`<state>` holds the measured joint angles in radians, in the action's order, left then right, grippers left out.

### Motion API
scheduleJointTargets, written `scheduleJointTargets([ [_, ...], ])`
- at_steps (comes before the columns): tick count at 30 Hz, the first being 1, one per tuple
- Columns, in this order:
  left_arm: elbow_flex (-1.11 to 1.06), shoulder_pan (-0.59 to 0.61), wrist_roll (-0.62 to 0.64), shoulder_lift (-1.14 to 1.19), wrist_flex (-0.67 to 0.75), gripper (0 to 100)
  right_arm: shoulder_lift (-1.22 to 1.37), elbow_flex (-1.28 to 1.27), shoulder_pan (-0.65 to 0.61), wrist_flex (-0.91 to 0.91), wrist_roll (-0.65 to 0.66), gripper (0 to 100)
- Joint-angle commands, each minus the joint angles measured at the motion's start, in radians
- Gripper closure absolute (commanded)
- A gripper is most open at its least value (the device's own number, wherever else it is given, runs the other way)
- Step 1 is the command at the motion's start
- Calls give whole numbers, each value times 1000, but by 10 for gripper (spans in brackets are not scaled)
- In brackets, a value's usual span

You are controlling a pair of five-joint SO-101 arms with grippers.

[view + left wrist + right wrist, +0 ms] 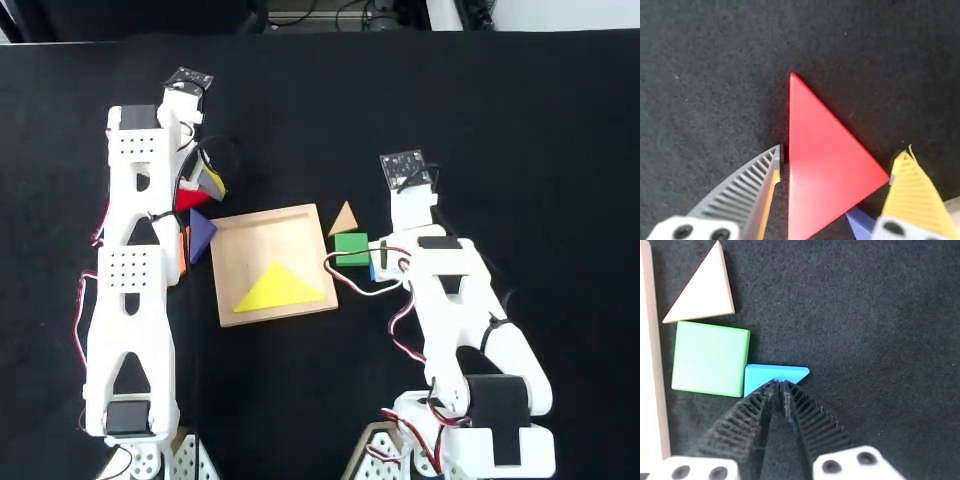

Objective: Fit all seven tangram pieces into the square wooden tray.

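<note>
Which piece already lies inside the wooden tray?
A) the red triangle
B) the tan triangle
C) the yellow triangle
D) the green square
C: in the high view the yellow triangle lies flat on the floor of the wooden tray, within its rim.

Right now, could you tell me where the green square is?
In the high view, the green square sits right of the tray, beside the tan triangle.

Pale wooden tray, glossy red triangle — matt black cloth
</note>
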<state>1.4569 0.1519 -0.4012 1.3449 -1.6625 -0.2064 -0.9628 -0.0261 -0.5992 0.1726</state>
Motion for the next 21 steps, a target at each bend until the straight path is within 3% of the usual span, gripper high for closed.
scheduleJointTargets([
  [1,16,-10,6,15,28,662,15,59,-25,-5,9,986],
  [7,18,-8,-8,17,26,713,15,59,-25,-5,9,986],
  [11,18,-22,-130,15,-11,802,15,59,-25,-5,9,986],
  [21,19,-27,-141,15,-15,871,15,59,-25,-5,9,986],
])
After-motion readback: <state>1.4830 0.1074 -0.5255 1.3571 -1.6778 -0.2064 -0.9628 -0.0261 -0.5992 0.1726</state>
